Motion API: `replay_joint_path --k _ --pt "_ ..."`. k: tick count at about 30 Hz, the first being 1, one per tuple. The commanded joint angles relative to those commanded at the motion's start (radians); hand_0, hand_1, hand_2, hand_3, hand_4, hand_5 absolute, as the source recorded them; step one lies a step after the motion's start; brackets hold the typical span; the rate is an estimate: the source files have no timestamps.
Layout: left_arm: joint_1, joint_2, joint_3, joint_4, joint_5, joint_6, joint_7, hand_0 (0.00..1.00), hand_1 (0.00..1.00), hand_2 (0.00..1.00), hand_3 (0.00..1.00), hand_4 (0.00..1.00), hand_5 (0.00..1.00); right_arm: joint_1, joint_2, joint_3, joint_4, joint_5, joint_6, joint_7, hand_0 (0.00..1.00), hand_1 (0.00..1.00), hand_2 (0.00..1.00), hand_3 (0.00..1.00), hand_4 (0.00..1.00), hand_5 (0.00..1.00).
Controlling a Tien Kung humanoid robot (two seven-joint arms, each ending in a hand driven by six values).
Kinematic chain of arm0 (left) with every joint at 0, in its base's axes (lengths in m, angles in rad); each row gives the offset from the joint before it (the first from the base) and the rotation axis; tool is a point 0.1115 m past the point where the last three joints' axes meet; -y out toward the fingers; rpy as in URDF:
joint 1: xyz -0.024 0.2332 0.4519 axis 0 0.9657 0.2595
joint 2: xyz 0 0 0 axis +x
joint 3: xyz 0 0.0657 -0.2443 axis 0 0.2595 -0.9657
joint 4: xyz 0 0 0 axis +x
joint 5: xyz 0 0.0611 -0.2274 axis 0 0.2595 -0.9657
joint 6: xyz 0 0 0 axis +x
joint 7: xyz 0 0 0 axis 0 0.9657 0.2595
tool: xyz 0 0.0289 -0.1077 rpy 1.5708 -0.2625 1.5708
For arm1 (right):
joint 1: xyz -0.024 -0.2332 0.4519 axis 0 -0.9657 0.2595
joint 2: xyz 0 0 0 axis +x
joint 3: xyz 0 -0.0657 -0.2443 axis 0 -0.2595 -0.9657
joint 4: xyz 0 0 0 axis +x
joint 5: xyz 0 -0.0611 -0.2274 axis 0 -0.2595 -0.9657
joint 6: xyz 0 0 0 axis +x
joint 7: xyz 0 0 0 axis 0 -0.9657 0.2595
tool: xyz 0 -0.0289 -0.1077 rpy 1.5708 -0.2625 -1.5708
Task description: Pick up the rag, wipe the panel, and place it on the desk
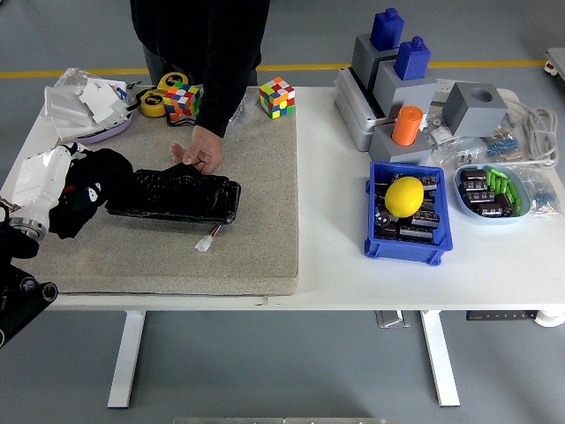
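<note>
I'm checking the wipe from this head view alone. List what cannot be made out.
- Left hand: its fingers are buried in the black rag, so the grip itself is hidden.
- Glossy black panel: its left end lies under the rag; how clean it is cannot be judged.
- Right hand: outside the picture.
- Person's hand at the panel's far edge: contact is too small to tell.

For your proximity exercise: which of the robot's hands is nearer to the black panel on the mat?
Left. The left hand, holding the black rag, is at the black panel's left end. The right hand is out of view.
</note>
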Motion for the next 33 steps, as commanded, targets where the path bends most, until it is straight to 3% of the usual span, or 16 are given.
replay_joint_path --k 12,18,33 --pt "0.028 0.01 -0.081 0.025 -0.01 0.008 -0.02 0.182 0.138 0.495 0.576 0.571 0.009 -0.001 0.001 0.008 0.001 -0.005 -0.003 -0.001 0.712 0.612 0.672 0.613 0.998 0.598" --pt "0.04 0.008 -0.104 0.073 -0.042 0.02 -0.053 0.183 0.14 0.494 0.576 0.571 0.01 -0.002 0.002 0.008 0.002 -0.006 -0.005 -0.002 0.712 0.613 0.672 0.614 0.998 0.598" --pt "0.07 -0.005 -0.088 0.145 -0.128 0.036 -0.132 0.202 0.158 0.494 0.577 0.57 0.011 -0.003 0.003 0.006 0.004 -0.011 -0.008 -0.006 0.713 0.614 0.672 0.613 0.998 0.598"
